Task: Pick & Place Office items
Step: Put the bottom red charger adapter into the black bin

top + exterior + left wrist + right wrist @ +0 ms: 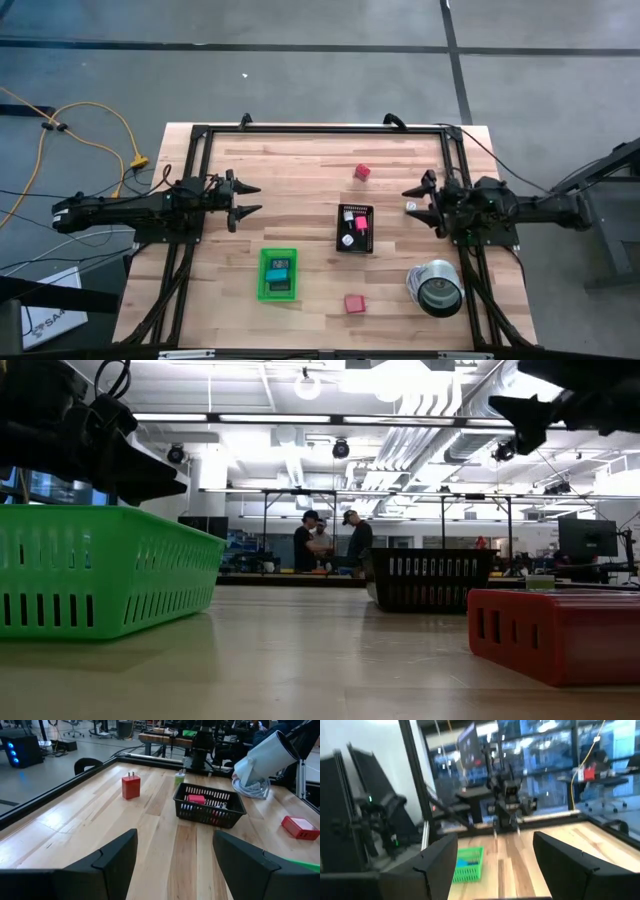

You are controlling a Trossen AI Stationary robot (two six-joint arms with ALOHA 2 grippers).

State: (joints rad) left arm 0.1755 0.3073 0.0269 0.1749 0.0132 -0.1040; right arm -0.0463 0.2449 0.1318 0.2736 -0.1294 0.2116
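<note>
The office items include small plug adapters. A red one (362, 172) lies far on the table and another red one (354, 303) near the front edge. A black tray (355, 228) at the middle holds a pink piece (196, 798) and white ones. A green tray (278, 273) holds a blue and a black piece. A tiny white piece (411, 206) lies on the table by my right gripper (405, 200). That gripper hovers open at the right, holding nothing. My left gripper (258, 199) stands open at the left, fingers level and pointing toward the black tray.
A shiny silver lamp-like cylinder stands tilted near the front right corner. A black metal frame (320, 128) runs around the table's edges. Bare wood lies between the two grippers and along the far side. People stand in the room beyond (330, 545).
</note>
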